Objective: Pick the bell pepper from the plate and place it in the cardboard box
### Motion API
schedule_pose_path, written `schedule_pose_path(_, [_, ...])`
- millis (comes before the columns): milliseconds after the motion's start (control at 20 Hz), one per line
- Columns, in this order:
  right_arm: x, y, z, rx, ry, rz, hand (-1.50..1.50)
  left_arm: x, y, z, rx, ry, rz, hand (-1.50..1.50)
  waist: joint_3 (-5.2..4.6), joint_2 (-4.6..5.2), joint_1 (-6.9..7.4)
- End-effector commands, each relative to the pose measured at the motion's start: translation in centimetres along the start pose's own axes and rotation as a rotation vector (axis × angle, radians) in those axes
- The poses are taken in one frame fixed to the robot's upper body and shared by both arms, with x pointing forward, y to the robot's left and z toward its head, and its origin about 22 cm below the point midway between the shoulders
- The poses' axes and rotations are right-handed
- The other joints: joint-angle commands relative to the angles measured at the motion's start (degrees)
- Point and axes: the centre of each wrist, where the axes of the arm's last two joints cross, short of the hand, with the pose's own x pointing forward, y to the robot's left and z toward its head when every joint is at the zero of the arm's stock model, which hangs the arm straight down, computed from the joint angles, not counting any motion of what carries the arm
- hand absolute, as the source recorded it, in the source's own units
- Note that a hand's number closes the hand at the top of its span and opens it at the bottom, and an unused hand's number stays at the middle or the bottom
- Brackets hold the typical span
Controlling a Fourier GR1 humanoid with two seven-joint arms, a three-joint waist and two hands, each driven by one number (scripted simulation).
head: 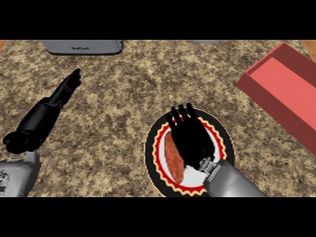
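Fingers straight, the right robot hand covers the reddish bell pepper on the round black-rimmed plate; closing off-centre could squirt it sideways.

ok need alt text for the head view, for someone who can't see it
The robot's right hand hovers, fingers straight, over a patterned plate holding a red bell pepper on a speckled counter. A red box sits at the right, and the left hand rests open at the left.
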Motion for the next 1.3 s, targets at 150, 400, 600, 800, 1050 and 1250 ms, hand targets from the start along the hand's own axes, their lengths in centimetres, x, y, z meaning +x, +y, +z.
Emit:
schedule_pose_path(150, [-1.6,0.3,0.0,0.006,-0.107,0.057,1.5,-0.1,-0.1,1.5,-0.004,-0.005,-0.007,0.0,0.0,-0.08,0.04])
schedule_pose_path(400, [-0.5,1.5,-2.0,-0.134,-0.173,0.088,1.5,-0.1,1.5,-0.5,0.0,0.003,-0.004,0.0,0.01,0.09,0.14])
schedule_pose_path(600, [-0.4,0.2,-0.4,-0.204,-0.215,0.1,1.5,-0.4,-1.8,-0.4,0.017,-0.006,-0.008,0.0,0.0,-0.04,-0.06])
schedule_pose_path(800, [-3.2,1.4,-2.6,-0.153,-0.116,-0.232,1.5,-0.1,1.4,-0.7,0.017,-0.007,-0.032,0.0,0.04,0.3,-0.07])
schedule_pose_path(1050, [-7.4,0.3,-3.8,-0.206,-0.027,-0.597,1.5,-0.3,0.5,0.1,-0.011,-0.011,-0.011,0.0,0.06,0.24,0.38])
schedule_pose_path(1250, [-7.9,-2.6,-3.7,-0.335,-0.018,-0.552,1.5,-0.1,1.1,-0.1,0.018,-0.002,0.003,0.0,0.01,-0.03,0.05])
